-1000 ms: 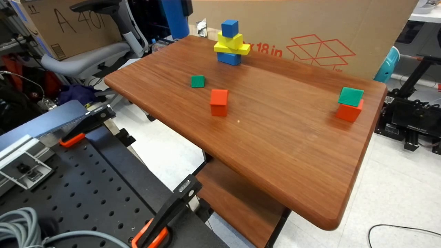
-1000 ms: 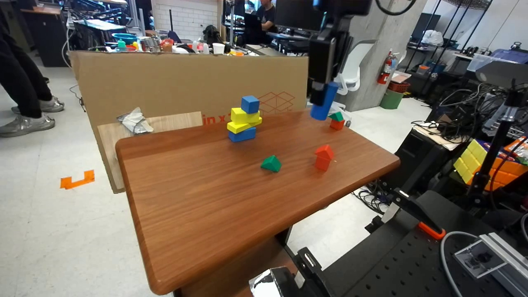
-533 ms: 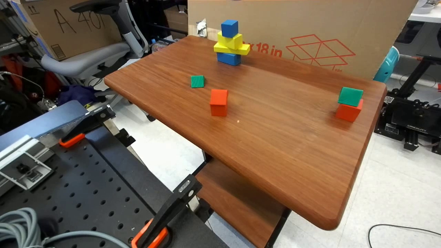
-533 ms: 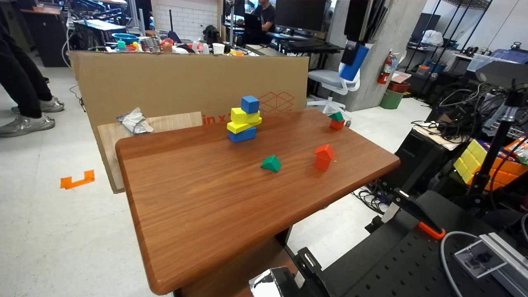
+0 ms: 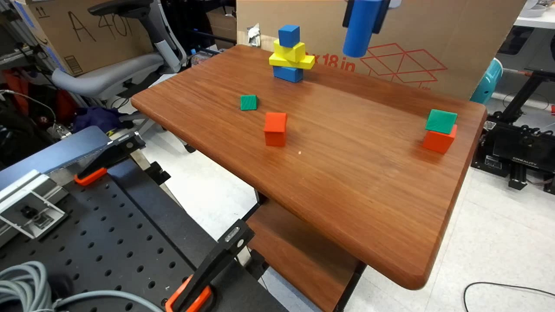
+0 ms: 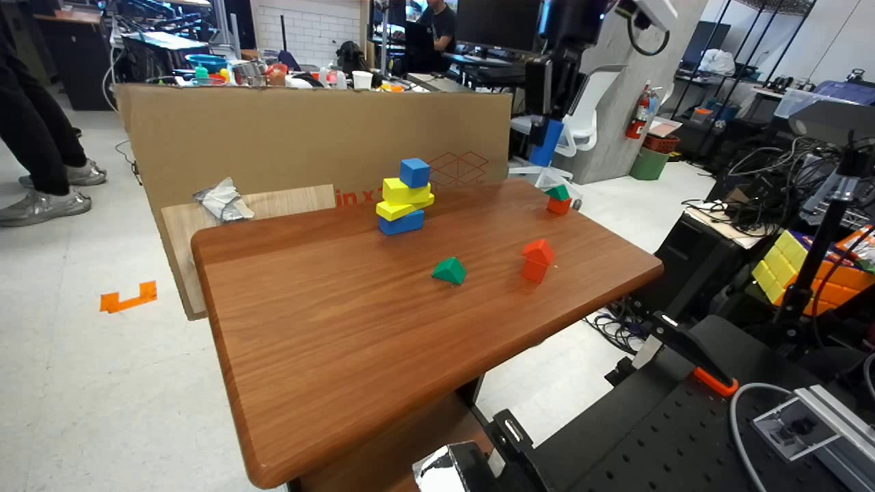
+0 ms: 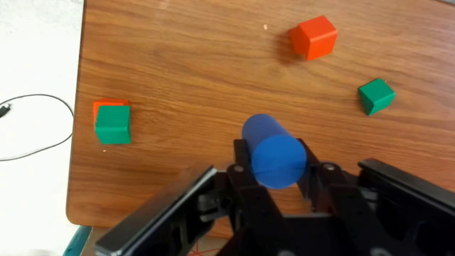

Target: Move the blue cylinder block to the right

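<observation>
The blue cylinder block (image 5: 360,37) is held in the air above the wooden table (image 5: 355,173), and it also shows in the other exterior view (image 6: 547,143). It is slightly tilted. In the wrist view, the block (image 7: 279,161) sits between both fingers of my gripper (image 7: 273,144), which touch its sides. The gripper is shut on it. In an exterior view, the gripper (image 5: 365,15) is cut off by the top edge. The block's lower end hangs free, well above the table top.
A stack of blue and yellow blocks (image 5: 290,56) stands at the table's back edge. A red stack (image 5: 275,130) and a green wedge (image 5: 249,102) are nearer the front. A green wedge on a red block (image 5: 440,130) stands near one end. A cardboard sheet (image 5: 390,26) stands behind.
The gripper has carried the blue cylinder block upward, then lower again. In an exterior view it went from left of the stack, out of view, to right of it. Blocks on the table have not moved.
</observation>
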